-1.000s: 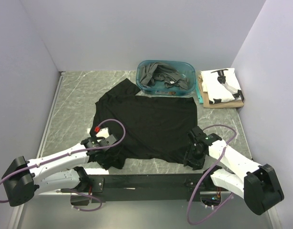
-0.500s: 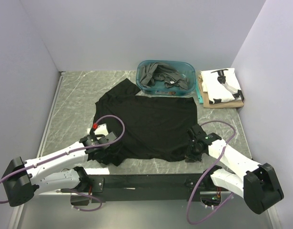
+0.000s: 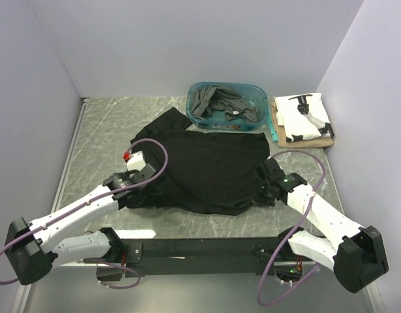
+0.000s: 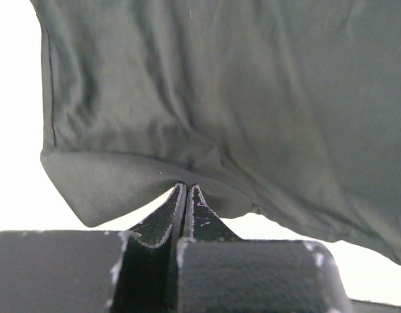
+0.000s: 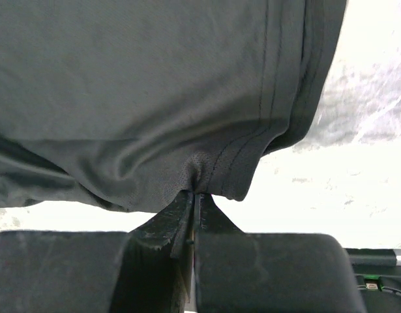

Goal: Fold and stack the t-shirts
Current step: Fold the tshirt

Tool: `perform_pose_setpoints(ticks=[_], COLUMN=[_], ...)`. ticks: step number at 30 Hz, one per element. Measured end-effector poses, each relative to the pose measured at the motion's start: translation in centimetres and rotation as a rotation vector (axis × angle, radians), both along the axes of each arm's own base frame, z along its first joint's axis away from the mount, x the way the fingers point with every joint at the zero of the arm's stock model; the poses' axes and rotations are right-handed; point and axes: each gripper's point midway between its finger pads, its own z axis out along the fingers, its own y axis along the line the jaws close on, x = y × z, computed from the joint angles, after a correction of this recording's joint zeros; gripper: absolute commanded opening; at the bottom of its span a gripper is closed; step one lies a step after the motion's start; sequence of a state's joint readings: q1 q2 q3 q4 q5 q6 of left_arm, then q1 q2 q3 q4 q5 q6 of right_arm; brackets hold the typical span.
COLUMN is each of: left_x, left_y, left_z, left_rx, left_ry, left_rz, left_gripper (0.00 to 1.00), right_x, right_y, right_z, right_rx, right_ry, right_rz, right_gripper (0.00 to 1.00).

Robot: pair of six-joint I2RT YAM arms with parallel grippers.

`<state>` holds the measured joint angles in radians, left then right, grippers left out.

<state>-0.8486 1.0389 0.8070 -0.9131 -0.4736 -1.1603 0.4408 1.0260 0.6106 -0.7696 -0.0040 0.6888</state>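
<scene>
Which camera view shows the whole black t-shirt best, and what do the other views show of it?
The top external view: the black t-shirt is spread over the table, nearly its whole outline visible. Each wrist view shows only a part of it, with its near edge pinched in the left claw and the right claw.

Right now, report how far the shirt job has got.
Done: a white shirt lies folded on a folded tan shirt at the far right. In hand: the black shirt, mostly spread out, with the left gripper shut at the near sleeve and the right gripper on the near hem corner. Left: fold it, stack it, then the grey shirts crumpled in the tub.
</scene>
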Motion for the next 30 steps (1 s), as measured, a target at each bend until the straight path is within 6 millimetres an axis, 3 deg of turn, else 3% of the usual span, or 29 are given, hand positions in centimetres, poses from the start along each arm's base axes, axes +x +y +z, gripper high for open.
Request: perform_pose_setpoints(ticks=[5,10,16,30], left_x=[2.4,4.8,7.8,12.4], left_y=[0.7,0.2,0.0,1.0], left_z=[0.7,1.8,2.5,3.1], left_rx=[0.003,0.010,0.040,0.072], left_ry=[-0.044,-0.094,-0.133,-0.190], left_rz=[0.022,0.003,-0.006,0.033], left_gripper=[0.01,0.01,0.01,0.01], right_x=[1.2,2.5,3.4,7.3], right_y=[0.2,0.4,0.5,0.0], right_z=[1.0,1.8,1.8,2.3], right_rx=[-0.008,-0.021,-0.035,-0.040], right_ry=[-0.039,-0.068,-0.074,-0.116], right_rz=[0.012,0.018,0.024,-0.015], right_gripper=[0.00,0.00,0.00,0.00])
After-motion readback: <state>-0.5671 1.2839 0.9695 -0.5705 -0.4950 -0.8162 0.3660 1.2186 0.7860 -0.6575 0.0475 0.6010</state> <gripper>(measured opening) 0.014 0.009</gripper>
